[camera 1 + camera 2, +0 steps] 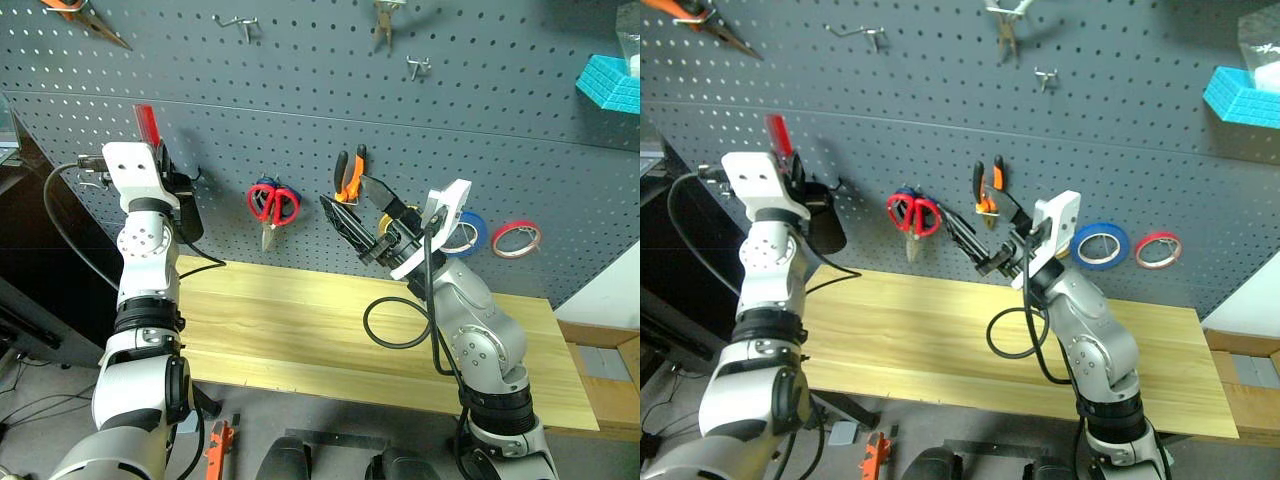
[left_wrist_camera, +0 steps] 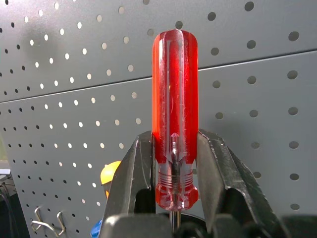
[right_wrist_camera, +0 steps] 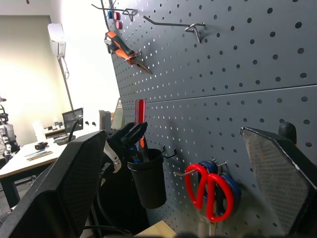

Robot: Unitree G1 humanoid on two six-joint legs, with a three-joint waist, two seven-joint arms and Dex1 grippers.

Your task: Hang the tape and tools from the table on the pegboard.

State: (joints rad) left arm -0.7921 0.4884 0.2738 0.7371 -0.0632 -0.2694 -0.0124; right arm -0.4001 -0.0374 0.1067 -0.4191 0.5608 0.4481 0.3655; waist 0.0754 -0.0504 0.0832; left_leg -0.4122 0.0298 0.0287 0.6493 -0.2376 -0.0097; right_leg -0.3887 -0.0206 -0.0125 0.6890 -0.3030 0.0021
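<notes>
The left gripper [image 2: 173,198] is clamped on the slim tool with the translucent red fluted handle [image 2: 175,119], gripping it low on the handle so the handle stands upright above the fingers, close in front of the dark grey perforated pegboard [image 1: 420,130]. Just below it hangs a black cup [image 1: 823,222] hooked on the board, which looks like the intended holder. To do this step well, keep the shaft vertical, centre it over the cup's mouth, lower slowly until the tip is well inside, and only then release; a tilted shaft could catch the rim. The right gripper [image 1: 372,222] is spread wide and holds nothing, poised above the light wooden plank tabletop [image 1: 300,330]. Already hanging on the board are the red-handled scissors [image 1: 272,205], the pliers with orange-and-black handles [image 1: 349,178] and the wide blue ring of tape [image 1: 1101,244], beside a thin red roll [image 1: 1157,249].
</notes>
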